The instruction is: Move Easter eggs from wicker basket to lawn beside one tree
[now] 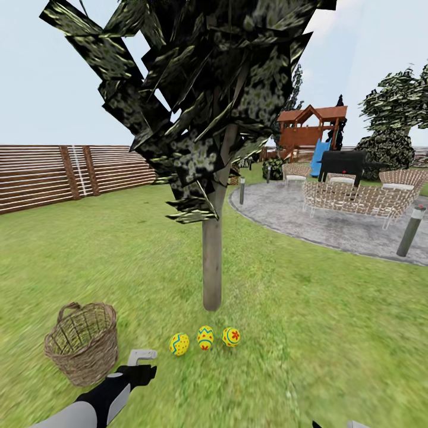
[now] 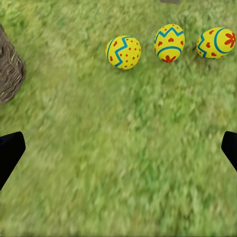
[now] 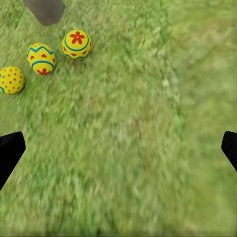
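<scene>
Three yellow Easter eggs lie in a row on the lawn [image 1: 309, 333] just in front of the tree's pale trunk [image 1: 212, 261]: one dotted [image 1: 179, 344], one with hearts [image 1: 205, 337], one with a red flower [image 1: 231, 336]. The left wrist view shows the same eggs [image 2: 123, 52] [image 2: 169, 43] [image 2: 216, 43], and so does the right wrist view [image 3: 11, 79] [image 3: 41, 58] [image 3: 76, 44], with the trunk base [image 3: 45, 10] behind them. The wicker basket [image 1: 83, 342] [image 2: 10, 74] stands left of the eggs and looks empty. My left gripper [image 1: 148, 364] [image 2: 118, 153] hovers open between basket and eggs. My right gripper [image 3: 118, 153] is open over bare grass.
A grey round patio [image 1: 279, 214] with pale woven seats [image 1: 351, 199], a black grill [image 1: 345, 163] and short bollard lights [image 1: 411, 230] lies to the right beyond the tree. A slatted wooden fence [image 1: 59, 175] runs along the left. A playset [image 1: 312, 128] stands far back.
</scene>
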`<state>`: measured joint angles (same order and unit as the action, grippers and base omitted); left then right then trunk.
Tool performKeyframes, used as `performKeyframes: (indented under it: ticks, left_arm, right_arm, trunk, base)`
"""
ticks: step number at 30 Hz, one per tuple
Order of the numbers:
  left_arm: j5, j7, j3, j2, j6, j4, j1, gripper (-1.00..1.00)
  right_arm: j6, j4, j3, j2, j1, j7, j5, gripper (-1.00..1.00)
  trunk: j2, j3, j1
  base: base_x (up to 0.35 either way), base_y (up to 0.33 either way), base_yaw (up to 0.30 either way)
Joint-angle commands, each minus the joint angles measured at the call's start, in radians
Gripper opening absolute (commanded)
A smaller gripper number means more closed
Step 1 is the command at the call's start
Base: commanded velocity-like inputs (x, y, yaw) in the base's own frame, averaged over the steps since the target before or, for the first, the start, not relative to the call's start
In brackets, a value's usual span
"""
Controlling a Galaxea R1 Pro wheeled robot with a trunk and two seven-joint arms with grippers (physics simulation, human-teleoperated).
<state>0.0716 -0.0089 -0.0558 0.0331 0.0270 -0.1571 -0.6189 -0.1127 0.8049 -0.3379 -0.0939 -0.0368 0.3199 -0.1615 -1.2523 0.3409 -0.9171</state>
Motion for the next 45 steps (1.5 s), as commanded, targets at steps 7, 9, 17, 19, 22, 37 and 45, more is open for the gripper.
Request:
performKeyframes:
  ticks: [7, 9, 17, 19, 22, 37, 45]
  left_arm:
    - [0.008, 0.002, -0.006, 0.001, -0.004, -0.001, 0.001, 1.00]
    - [0.008, 0.002, -0.006, 0.001, -0.005, -0.001, 0.001, 1.00]
    - [0.008, 0.003, -0.006, 0.001, -0.022, -0.001, 0.009, 1.00]
    - [0.008, 0.003, -0.006, 0.001, -0.024, -0.001, 0.009, 1.00]
    - [0.008, 0.003, -0.006, 0.001, -0.025, -0.001, 0.010, 1.00]
    - [0.008, 0.004, -0.005, 0.001, -0.040, -0.001, 0.020, 1.00]
    - [0.008, 0.004, -0.005, 0.001, -0.043, -0.001, 0.021, 1.00]
  right_arm:
    - [0.001, -0.046, -0.001, 0.000, -0.001, 0.005, -0.008, 1.00]
    - [0.008, -0.055, -0.001, 0.000, -0.001, 0.004, -0.007, 1.00]
    - [0.019, -0.070, -0.002, 0.000, -0.002, 0.004, -0.006, 1.00]
    - [0.020, -0.071, -0.002, 0.001, -0.002, 0.004, -0.006, 1.00]
    - [0.020, -0.072, -0.003, 0.001, -0.002, 0.004, -0.006, 1.00]
    - [0.021, -0.076, -0.002, 0.005, -0.002, 0.004, -0.006, 1.00]
    - [0.022, -0.087, -0.001, 0.005, -0.002, 0.004, -0.006, 1.00]
  trunk:
    - [0.049, -0.021, 0.027]
    - [0.063, -0.027, 0.035]
    - [0.119, -0.052, 0.065]
    - [0.133, -0.058, 0.073]
    - [0.154, -0.068, 0.084]
    - [0.259, -0.115, 0.142]
    - [0.315, -0.140, 0.173]
  base:
    - [0.000, 0.000, 0.000]
    - [0.000, 0.000, 0.000]
    - [0.000, 0.000, 0.000]
    - [0.000, 0.000, 0.000]
    - [0.000, 0.000, 0.000]
    - [0.000, 0.000, 0.000]
    - [0.000, 0.000, 0.000]
